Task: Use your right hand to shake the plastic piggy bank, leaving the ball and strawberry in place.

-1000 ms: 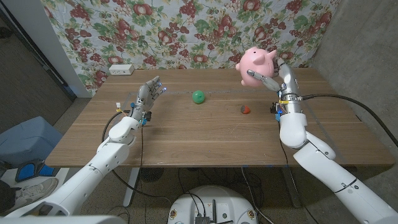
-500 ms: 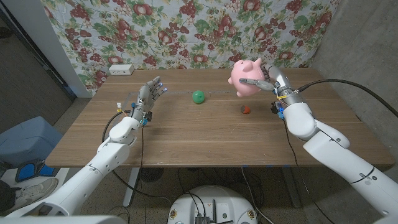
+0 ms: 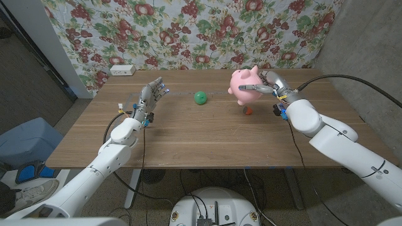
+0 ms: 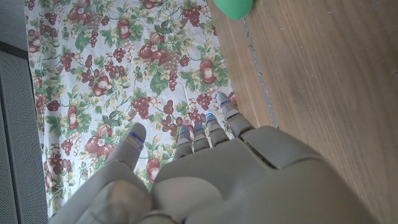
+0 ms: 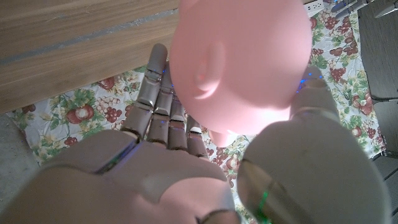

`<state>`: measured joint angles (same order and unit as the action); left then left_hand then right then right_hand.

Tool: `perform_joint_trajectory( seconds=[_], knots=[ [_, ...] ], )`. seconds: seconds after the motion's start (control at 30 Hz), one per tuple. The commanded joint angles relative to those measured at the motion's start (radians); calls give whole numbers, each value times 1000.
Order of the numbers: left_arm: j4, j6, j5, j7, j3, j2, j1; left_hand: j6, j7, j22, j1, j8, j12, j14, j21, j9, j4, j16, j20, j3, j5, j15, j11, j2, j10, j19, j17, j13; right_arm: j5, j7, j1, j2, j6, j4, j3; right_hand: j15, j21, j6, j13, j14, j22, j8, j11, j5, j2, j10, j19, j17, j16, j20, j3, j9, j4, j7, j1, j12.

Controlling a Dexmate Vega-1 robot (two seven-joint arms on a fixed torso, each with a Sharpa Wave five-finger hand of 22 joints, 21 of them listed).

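the right hand has its fingers wrapped around the pink piggy bank, held aloft right of centre just above the strawberry, so a low swing could knock it.

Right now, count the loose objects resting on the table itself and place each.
2: the green ball at mid-table, and the strawberry, partly hidden below the piggy bank that the right hand holds aloft.
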<state>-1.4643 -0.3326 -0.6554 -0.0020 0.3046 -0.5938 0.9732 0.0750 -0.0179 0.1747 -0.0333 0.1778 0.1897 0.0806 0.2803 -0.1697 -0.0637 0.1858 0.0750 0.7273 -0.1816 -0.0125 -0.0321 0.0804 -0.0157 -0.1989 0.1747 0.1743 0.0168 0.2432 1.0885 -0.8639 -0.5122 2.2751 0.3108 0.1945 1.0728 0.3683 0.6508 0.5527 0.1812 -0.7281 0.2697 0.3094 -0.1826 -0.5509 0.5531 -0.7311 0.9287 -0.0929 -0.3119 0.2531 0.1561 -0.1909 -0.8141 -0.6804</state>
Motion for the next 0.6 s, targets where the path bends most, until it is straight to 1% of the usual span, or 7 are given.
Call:
perform_joint_trajectory(
  seconds=[0.03, 0.23, 0.37, 0.4, 0.6],
  knots=[
    [18, -1, -5, -14, 2, 3, -10, 2, -4, 2, 11, 3, 2, 9, -5, -4, -3, -1, 4, 1, -4, 3, -4, 36, 3, -2, 1, 4, -4, 88, 1, -2, -1, 2, 19, -403, 7, 596, 251, 317, 4, -60, -343, 241, 158, -438, -100, -491, 95, 103, -355, 164, 4, 138, -38, -156],
    [29, -3, -8, -19, 1, 3, -15, 2, -5, 2, 12, 3, 2, 11, -7, -4, -3, 0, 4, 0, -4, 2, -3, 35, 4, -4, 1, 4, 26, 191, 30, 39, 76, -31, 14, -402, 10, 595, 253, 315, 3, -61, -341, 241, 157, -436, -101, -491, 95, 102, -355, 166, 5, 138, -37, -157],
    [38, -5, -10, -25, 1, 5, -22, 1, -5, 2, 12, 3, 2, 9, -8, -4, -3, -1, 4, 0, -4, 2, -5, 35, 3, -4, 1, 4, 64, 274, 45, 80, 140, -64, 15, -404, 10, 595, 252, 316, 3, -61, -344, 243, 157, -438, -103, -490, 94, 103, -356, 165, 5, 138, -37, -158],
    [40, -5, -12, -27, 0, 6, -23, 1, -5, 2, 12, 3, 2, 10, -8, -4, -3, -1, 5, 0, -4, 3, -5, 35, 4, -4, 1, 4, 79, 310, 50, 99, 169, -82, 18, -404, 11, 595, 249, 316, 3, -60, -341, 243, 156, -439, -103, -490, 94, 101, -356, 164, 5, 138, -36, -156],
    [57, -7, -16, -38, 2, 9, -33, 1, -4, 2, 12, 3, 2, 10, -10, -4, -3, -1, 5, 0, -4, 2, -5, 35, 3, -5, 1, 4, 129, 414, 61, 166, 244, -132, 16, -403, 12, 596, 250, 316, 3, -61, -344, 242, 156, -439, -105, -491, 95, 103, -355, 164, 6, 138, -37, -157]
  ],
)
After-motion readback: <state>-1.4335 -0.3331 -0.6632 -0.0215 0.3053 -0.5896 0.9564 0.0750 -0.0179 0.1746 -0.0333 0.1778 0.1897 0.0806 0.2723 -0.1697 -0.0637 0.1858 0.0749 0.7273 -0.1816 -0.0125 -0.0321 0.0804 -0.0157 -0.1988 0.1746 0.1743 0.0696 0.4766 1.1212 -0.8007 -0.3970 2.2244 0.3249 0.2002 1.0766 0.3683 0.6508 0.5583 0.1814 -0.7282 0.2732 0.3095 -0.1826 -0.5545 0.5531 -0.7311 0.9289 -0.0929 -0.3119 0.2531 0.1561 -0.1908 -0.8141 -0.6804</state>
